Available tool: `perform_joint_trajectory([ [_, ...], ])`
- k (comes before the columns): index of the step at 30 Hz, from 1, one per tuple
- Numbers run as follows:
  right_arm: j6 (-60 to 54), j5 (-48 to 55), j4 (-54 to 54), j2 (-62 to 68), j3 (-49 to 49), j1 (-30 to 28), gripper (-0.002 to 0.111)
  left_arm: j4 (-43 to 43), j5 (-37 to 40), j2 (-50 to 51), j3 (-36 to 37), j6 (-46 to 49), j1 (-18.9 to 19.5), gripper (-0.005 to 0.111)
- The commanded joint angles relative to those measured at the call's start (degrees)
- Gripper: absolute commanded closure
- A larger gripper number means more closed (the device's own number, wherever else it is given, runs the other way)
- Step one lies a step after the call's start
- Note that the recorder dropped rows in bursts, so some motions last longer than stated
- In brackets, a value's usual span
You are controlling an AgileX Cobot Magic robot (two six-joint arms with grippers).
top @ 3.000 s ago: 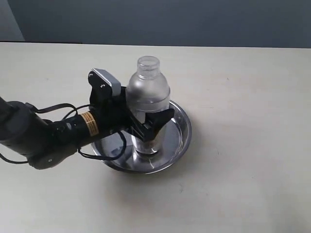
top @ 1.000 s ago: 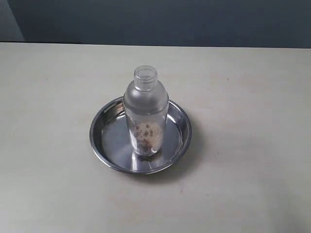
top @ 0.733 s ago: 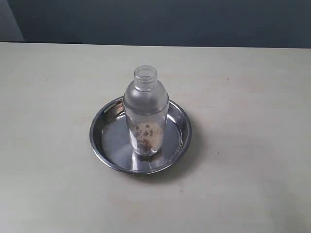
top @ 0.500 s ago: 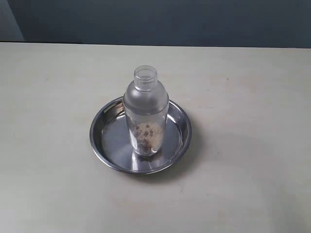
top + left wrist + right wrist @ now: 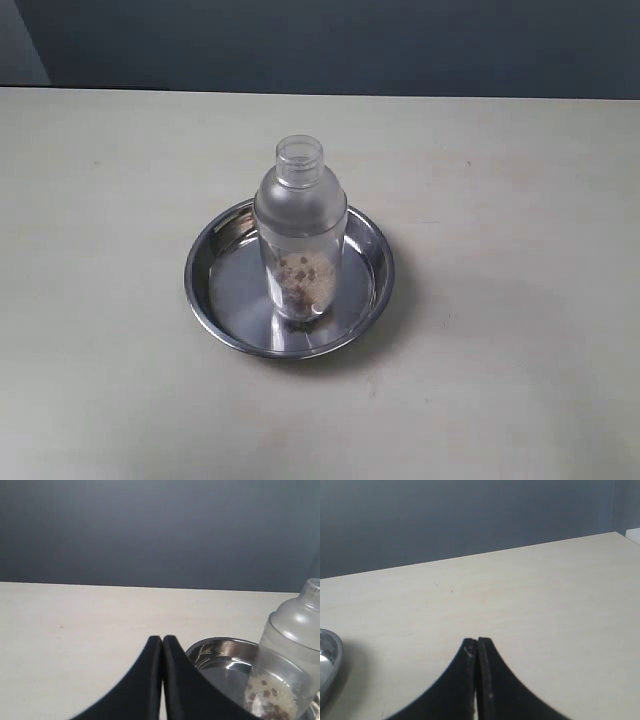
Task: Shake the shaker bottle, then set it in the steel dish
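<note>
Centre frame, the bottle (image 5: pixel 300 240) stands alone in the dish (image 5: pixel 232 290); my left jaws have released it. Left and right jaws closed, empty; job seemingly done.

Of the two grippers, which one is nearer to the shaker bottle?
The left gripper: its view shows the shaker bottle in the steel dish just beyond its shut tips. The right gripper sees only the dish's rim.

Frosted shaker bottle (image 5: pixel 299 235) upright, brown granules inside, standing in shiny steel dish (image 5: pixel 222 300)
</note>
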Motion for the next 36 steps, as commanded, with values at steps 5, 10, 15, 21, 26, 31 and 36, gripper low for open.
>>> perform_joint_trajectory([
  [5,-0.1,-0.4,0.0,-0.3,0.1,-0.2,0.109,-7.3,0.3,-4.4,3.4,8.1,4.7,0.106],
  [10,-0.1,-0.4,0.0,-0.3,0.1,-0.2,0.109,-5.1,2.8,-4.7,3.4,8.1,5.0,0.106],
  [15,-0.1,-0.4,0.0,-0.3,0.1,-0.2,0.109,-3.7,10.2,-4.7,3.4,8.1,5.0,0.106],
  [21,-0.1,-0.4,0.0,-0.3,0.1,-0.2,0.109,-3.7,10.1,-4.7,3.4,8.1,5.0,0.106],
  [26,-0.1,-0.4,0.0,-0.3,0.1,-0.2,0.109,-3.7,10.1,-4.7,3.4,8.1,5.0,0.106],
  [31,-0.1,-0.4,0.0,-0.3,0.1,-0.2,0.109,-3.7,10.1,-4.7,3.4,8.1,5.0,0.106],
  [36,-0.1,-0.4,0.0,-0.3,0.1,-0.2,0.109,-3.7,10.1,-4.7,3.4,8.1,5.0,0.106],
])
